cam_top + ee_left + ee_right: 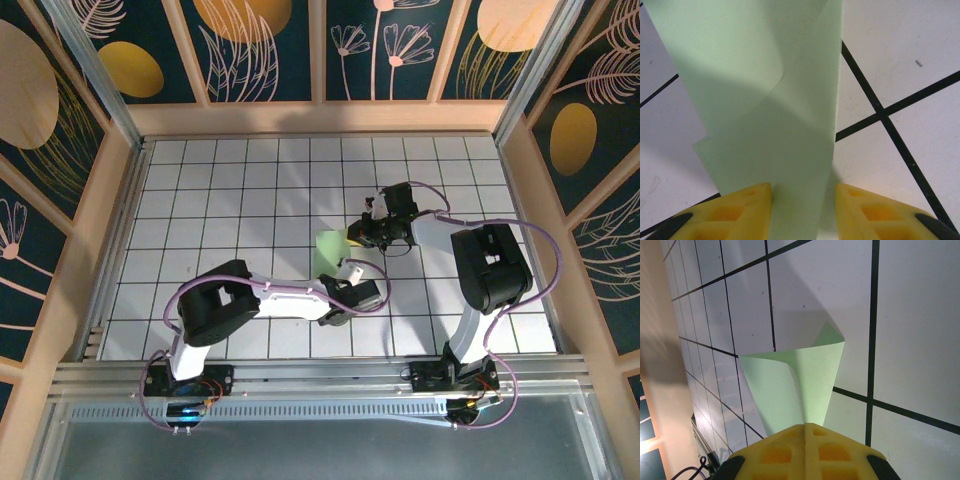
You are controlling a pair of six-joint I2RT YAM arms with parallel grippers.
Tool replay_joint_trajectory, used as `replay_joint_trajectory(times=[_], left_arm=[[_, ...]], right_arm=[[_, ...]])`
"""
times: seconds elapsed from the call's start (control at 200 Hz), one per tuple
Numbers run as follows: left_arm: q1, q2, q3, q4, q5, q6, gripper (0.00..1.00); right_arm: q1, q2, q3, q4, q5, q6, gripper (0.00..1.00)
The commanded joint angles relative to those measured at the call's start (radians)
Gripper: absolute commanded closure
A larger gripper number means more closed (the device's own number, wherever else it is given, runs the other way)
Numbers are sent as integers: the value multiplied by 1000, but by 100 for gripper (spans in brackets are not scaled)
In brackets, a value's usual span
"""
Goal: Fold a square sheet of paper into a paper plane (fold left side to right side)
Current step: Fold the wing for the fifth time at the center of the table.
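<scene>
Sheet of paper [328, 250]: pale green, near the middle of the table [200, 200], partly lifted and curling over itself. Right gripper [805, 427]: fingers clenched on 1 edge. Left gripper [802, 200]: fingers spread, straddling the sheet without pinching (so it seems). Step, by judgement: side-to-side fold begun, no crease set. Next: align the 2 edges, then press flat.

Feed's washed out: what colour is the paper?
The sheet of paper is plain pale mint green, clearest from the left wrist.
</scene>
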State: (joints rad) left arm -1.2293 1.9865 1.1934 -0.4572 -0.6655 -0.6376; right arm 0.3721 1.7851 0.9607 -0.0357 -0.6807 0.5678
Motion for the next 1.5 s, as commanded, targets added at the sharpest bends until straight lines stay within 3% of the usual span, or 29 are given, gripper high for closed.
replay_joint_trajectory(times=[0.0,0.781,1.136,1.331,1.496], left_arm=[[16,19,13,-40,-35,-12,67],[40,-41,-8,-25,-18,-8,100],[148,-134,-58,102,384,73,100],[201,-119,-44,132,553,67,100],[259,-146,-96,254,701,5,100]], right_arm=[[-1,22,24,-23,2,9,100],[-13,17,35,-68,57,-40,100],[-129,-138,-9,-146,220,-144,62],[-217,-255,-91,-138,264,-179,55],[-227,-315,-158,-117,275,-203,52]])
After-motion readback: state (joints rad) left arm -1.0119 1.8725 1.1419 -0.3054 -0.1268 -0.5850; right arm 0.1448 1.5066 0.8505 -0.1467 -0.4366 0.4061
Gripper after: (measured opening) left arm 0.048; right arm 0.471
